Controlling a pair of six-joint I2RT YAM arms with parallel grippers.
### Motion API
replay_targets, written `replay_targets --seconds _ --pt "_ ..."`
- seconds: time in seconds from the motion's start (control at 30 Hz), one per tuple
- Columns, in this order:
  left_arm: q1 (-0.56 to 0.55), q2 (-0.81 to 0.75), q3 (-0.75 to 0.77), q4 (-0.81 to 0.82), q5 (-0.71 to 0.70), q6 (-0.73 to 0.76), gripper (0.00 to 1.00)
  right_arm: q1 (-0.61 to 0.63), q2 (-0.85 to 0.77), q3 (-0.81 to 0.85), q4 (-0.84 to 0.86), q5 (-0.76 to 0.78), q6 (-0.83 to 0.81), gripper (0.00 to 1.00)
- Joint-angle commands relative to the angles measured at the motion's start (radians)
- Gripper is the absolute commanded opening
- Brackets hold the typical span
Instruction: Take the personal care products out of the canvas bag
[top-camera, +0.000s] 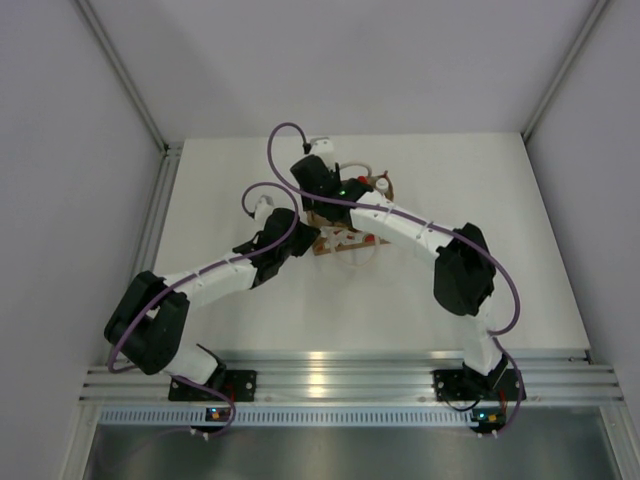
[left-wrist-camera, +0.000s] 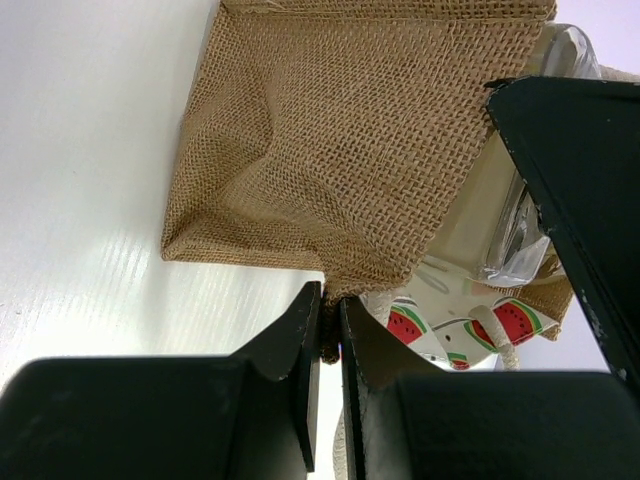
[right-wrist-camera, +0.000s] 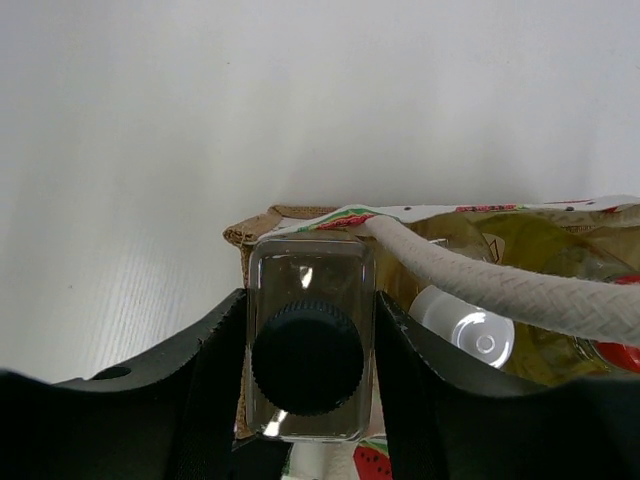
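The tan canvas bag (top-camera: 345, 235) stands at the table's middle back, its weave filling the left wrist view (left-wrist-camera: 330, 130). My left gripper (left-wrist-camera: 330, 320) is shut on the bag's upper corner. My right gripper (right-wrist-camera: 310, 350) is shut on the clear squarish bottle (right-wrist-camera: 310, 290) with a dark cap, at the bag's open top. Beside it inside the bag lie a white-capped bottle (right-wrist-camera: 465, 325) and a red cap (right-wrist-camera: 615, 355). A white rope handle (right-wrist-camera: 500, 285) crosses the opening. The clear bottle also shows in the left wrist view (left-wrist-camera: 510, 200).
The white table (top-camera: 250, 190) is bounded by grey walls left and right and a metal rail (top-camera: 340, 375) at the near edge. Both arms converge over the bag. The bag's white panel bears watermelon marks (left-wrist-camera: 405, 325).
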Motion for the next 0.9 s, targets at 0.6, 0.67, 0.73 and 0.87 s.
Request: replay_targets --seconds 0.6,0.67,0.73,0.87 --pt "0.015 -0.052 0.027 -0.147 -0.016 0.084 0.00 -0.015 -0.158 -0.104 0.175 -0.159 0.046 0.32" --pt "0.015 -0.057 0.038 -0.161 -0.022 0.087 0.00 -0.022 -0.167 -0.119 0.175 -0.166 0.051 0.40" --pt "0.016 -0.064 0.032 -0.166 -0.033 0.084 0.00 -0.039 -0.180 -0.127 0.175 -0.197 0.057 0.43" --pt "0.018 -0.077 -0.002 -0.172 -0.057 0.023 0.00 -0.050 -0.189 -0.127 0.175 -0.215 0.051 0.53"
